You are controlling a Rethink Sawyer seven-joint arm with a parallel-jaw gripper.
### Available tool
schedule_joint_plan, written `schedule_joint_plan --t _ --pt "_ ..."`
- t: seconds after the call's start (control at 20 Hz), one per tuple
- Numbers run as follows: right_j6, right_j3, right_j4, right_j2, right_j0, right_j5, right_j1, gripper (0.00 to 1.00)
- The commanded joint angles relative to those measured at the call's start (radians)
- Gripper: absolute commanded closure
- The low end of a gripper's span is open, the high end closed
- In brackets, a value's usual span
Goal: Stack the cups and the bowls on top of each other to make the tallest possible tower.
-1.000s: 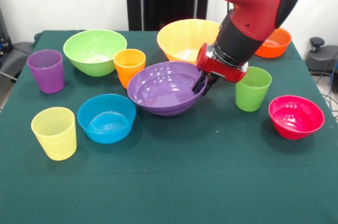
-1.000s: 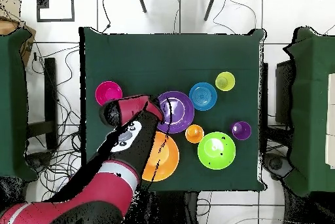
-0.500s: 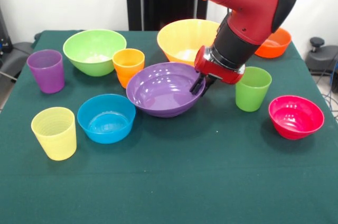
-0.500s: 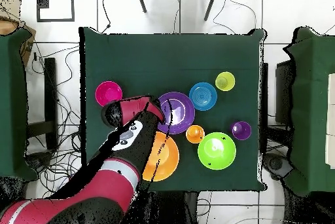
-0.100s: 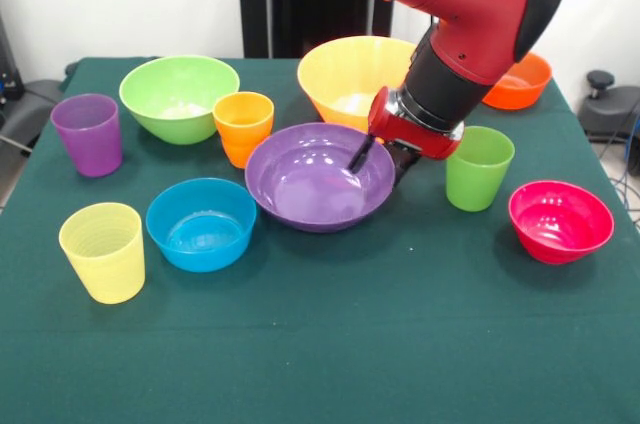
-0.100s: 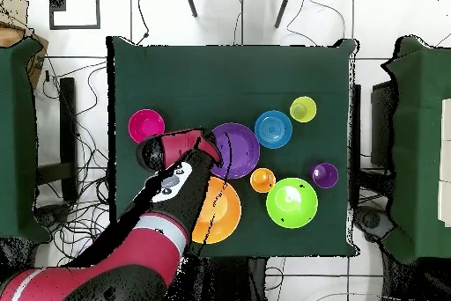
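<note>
The wide purple bowl (image 5: 310, 184) (image 6: 238, 148) sits level on the green cloth at mid table. My gripper (image 5: 380, 160) (image 6: 214, 150) is open astride its right rim, with one finger inside the bowl and one outside. Just behind it stands the large orange-yellow bowl (image 5: 345, 69) (image 6: 222, 214), partly hidden by the arm. The light green bowl (image 5: 178, 94), blue bowl (image 5: 202, 224), pink-red bowl (image 5: 560, 221) and orange-red bowl (image 5: 522, 82) each stand alone. So do the orange cup (image 5: 244, 124), purple cup (image 5: 88, 134), yellow cup (image 5: 103, 251) and green cup (image 5: 478, 166).
The green cup is close to the gripper, and the orange cup touches or nearly touches the purple bowl's left rim. Bare cloth (image 5: 330, 344) runs along the near half of the table.
The purple bowl was tilted in the shut gripper. It has settled flat on the cloth, slightly to the right, and the fingers have spread apart over its rim.
</note>
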Motion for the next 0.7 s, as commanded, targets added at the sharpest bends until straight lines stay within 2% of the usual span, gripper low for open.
schedule_joint_plan --t 0.05,0.35,0.45,0.7 --pt "0.082 -0.041 -0.006 0.081 -0.017 0.034 -0.006 0.00" --pt "0.088 -0.049 -0.007 0.072 -0.011 0.042 -0.002 0.00" --pt "0.120 -0.067 -0.003 0.048 0.000 0.014 0.008 0.00" --pt "0.109 -0.076 0.005 0.049 -0.001 0.082 0.011 0.00"
